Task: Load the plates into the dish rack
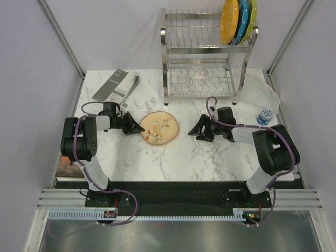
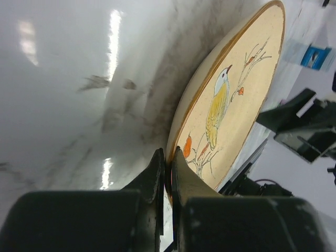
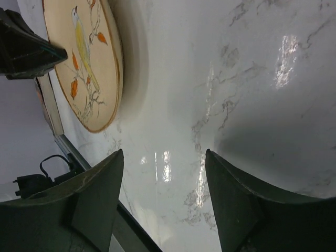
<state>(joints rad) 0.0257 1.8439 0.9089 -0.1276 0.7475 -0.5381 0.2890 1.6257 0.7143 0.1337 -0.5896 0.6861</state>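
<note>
The marble surface [image 1: 220,163] carries the dish rack [image 1: 199,63] at its far edge. Both arms lie folded low, forearms level over the surface and aimed inward at each other. On the right end of the rack's upper tier, standing on edge, are an orange plate [image 1: 229,21], a teal plate [image 1: 241,23] and a lime green plate [image 1: 252,16]. The tan plate [image 1: 159,127], painted with a bird, lies between the arms. The left pincer [image 2: 168,160] is clamped on its left rim. The right pincer [image 3: 164,157] is spread open near the plate's right side, apart from it.
</note>
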